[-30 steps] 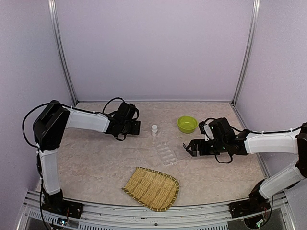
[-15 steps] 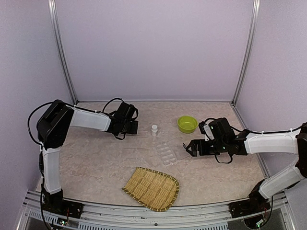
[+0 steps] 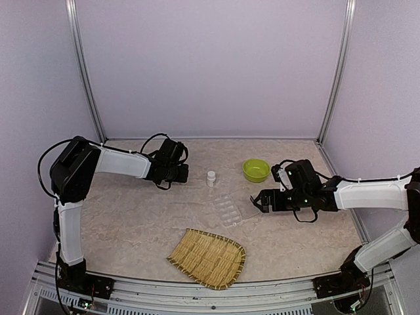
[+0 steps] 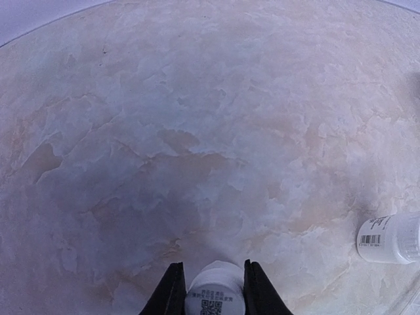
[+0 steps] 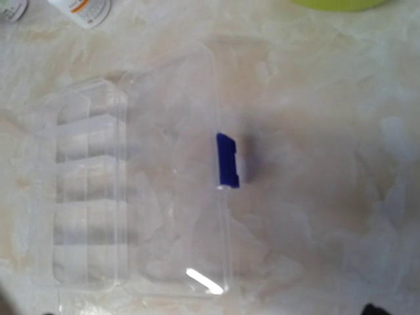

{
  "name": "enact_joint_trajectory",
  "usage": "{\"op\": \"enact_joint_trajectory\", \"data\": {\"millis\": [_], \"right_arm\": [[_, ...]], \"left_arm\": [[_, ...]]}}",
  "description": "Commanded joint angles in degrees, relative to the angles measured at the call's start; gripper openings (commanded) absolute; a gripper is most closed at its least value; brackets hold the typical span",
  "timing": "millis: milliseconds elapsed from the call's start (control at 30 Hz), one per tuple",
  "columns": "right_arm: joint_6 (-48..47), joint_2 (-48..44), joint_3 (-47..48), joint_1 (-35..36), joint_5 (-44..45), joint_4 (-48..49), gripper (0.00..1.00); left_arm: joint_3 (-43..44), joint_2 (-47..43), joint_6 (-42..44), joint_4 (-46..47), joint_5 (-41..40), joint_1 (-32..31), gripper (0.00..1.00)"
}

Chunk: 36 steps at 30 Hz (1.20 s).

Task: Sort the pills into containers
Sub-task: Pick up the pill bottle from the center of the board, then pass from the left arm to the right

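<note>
At centre of the top view, slightly right, the organiser box (image 3: 230, 209) lies flat on the table (image 3: 131, 216). It's open: the compartment half sits toward frame left and the clear lid is folded out toward frame right. The right wrist view shows a blue latch (image 5: 228, 161) on the lid's edge. The compartments look empty, tho clear plastic makes that hard to tell. The box's long axis runs approx. upper left to lower right in the top view.

The left gripper (image 4: 213, 269) sits left of centre in the top view. Its jaws are narrow, and per its wrist cam both fingers press the sides of a small white bottle (image 4: 215, 295) w/ a printed label. The box lies to the gripper's lower right, well apart. A second bottle (image 3: 210, 177) stands between them, just off a straight path.

The right gripper (image 3: 257, 199) is far nearer, just beside the box's right edge. Its jaws are spread wide, w/ nothing between them, and it points at the lid side.

Judgement: any carry of the bottle to the box goes down-right across the frame, skirting the second bottle. The right arm is placed to steady the box.

Surface is a smooth marbled beige top, prob. slippery for light plastic. Pale lilac walls (image 3: 210, 65) w/ metal corner posts close it in. A green bowl (image 3: 256, 170) sits above the right gripper, and a bamboo tray (image 3: 209, 257) lies at lower centre.
</note>
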Motion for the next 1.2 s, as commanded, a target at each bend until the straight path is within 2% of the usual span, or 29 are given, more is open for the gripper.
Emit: {"op": "enact_joint_trajectory", "data": {"millis": [0,267,500,700,933,1033,1167], "right_arm": [[-0.36,0.51,1.38,-0.41,-0.33,-0.45,1.0],[-2.95,-2.0,0.0,-0.41,-6.78,3.06,1.0],[-4.83,-9.01,-3.95,-0.32,-20.77,13.47,0.99],[-4.85,-12.84,-6.42,-0.1,-30.41,23.45,0.97],[-4.88,-11.13,-6.22,0.75,-38.56,31.81,0.93],[-4.45,-9.66,-6.14,1.67,-41.54,34.69,0.91],[-4.33,-7.91,-5.45,3.55,-43.07,36.19,0.9]], "left_arm": [[-0.09,-0.36,-0.33,0.17,1.38,0.17,0.19],[-4.59,-7.75,-1.25,3.39,7.56,-0.73,0.19],[-14.44,-19.13,-2.08,13.08,21.37,-3.44,0.19],[-17.78,-23.46,-1.12,19.5,33.52,-8.74,0.2],[-21.26,-26.28,-2.54,32.32,49.94,-14.11,0.2],[-23.32,-27.74,-3.0,38.09,53.82,-15.22,0.2],[-25.25,-29.2,-4.38,42.06,55.01,-16.71,0.2]]}}
